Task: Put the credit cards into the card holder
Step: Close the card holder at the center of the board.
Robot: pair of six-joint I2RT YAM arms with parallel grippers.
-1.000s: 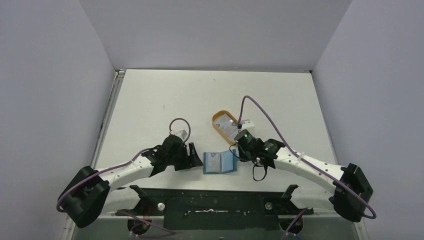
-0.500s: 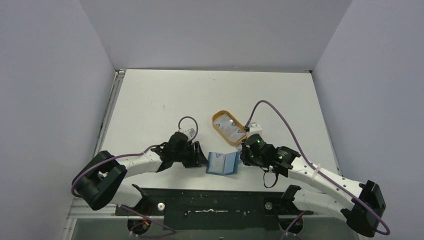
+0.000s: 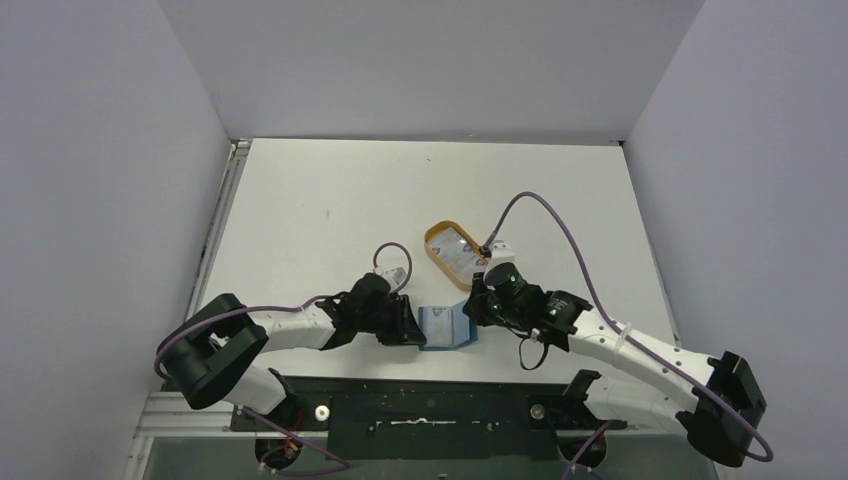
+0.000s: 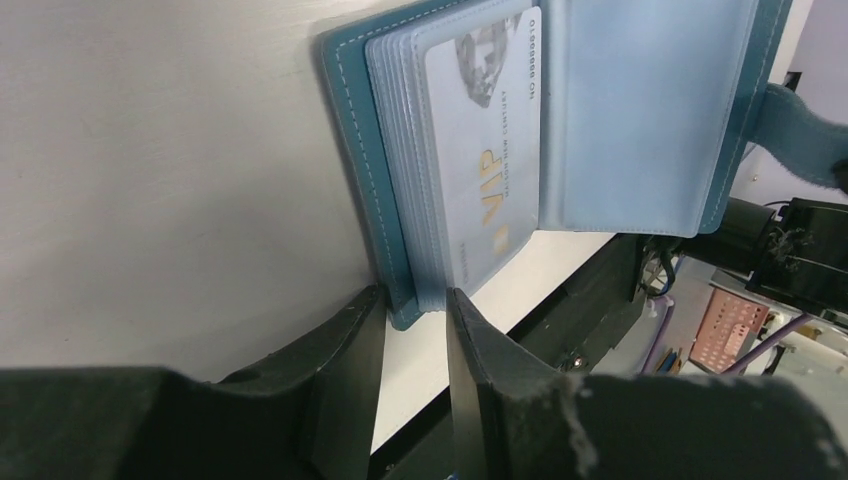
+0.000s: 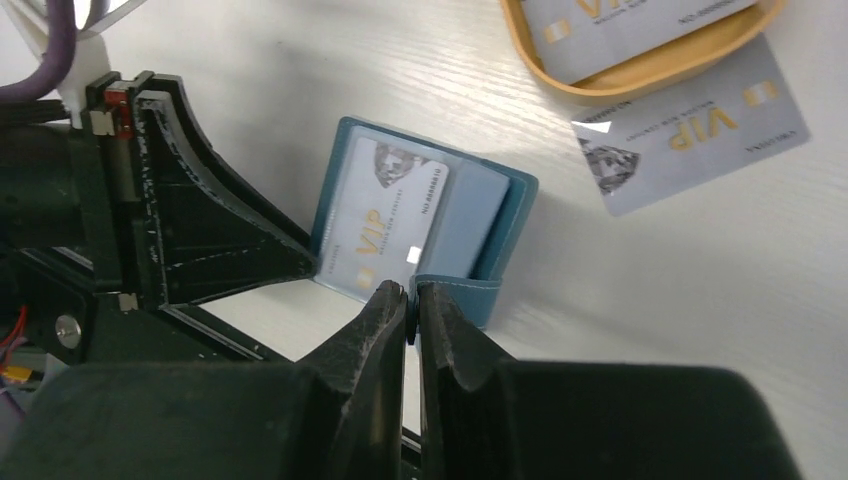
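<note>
While the card holder [image 3: 445,327] lies open near the middle of the worktop's [image 3: 330,200] near edge, both arms are at it, 1 from each side. The left claw [image 4: 408,330] has its fingers only narrowly apart, with the lower corner of the left cover and its stack of clear pockets between them. It appears to pinch that corner, though contact on both sides is hard to confirm. The right claw [image 5: 413,300] is pressed almost together on the teal snap tab [image 5: 455,290], holding the right flap out so the pockets stay exposed.

By my reading the task is partly done. 1 of the credit cards, the pocketed card [image 4: 480,150], already sits inside a clear sleeve on the left half, its gold VIP print showing through the plastic. At least 3 more are visible outside the holder. The loose card [image 5: 690,125] lies flat on the worktop just beside the orange-tan tray [image 5: 660,75], toward the right edge. The tray cards rest in the tray, which stands a little further from the near edge than the holder. Whether more lie beneath the tray cards cannot be told.

So at least 3 cards remain to be picked up and slid into free pockets. Since both claws are occupied with the holder, 1 would have to let go before the next card can be fetched.
</note>
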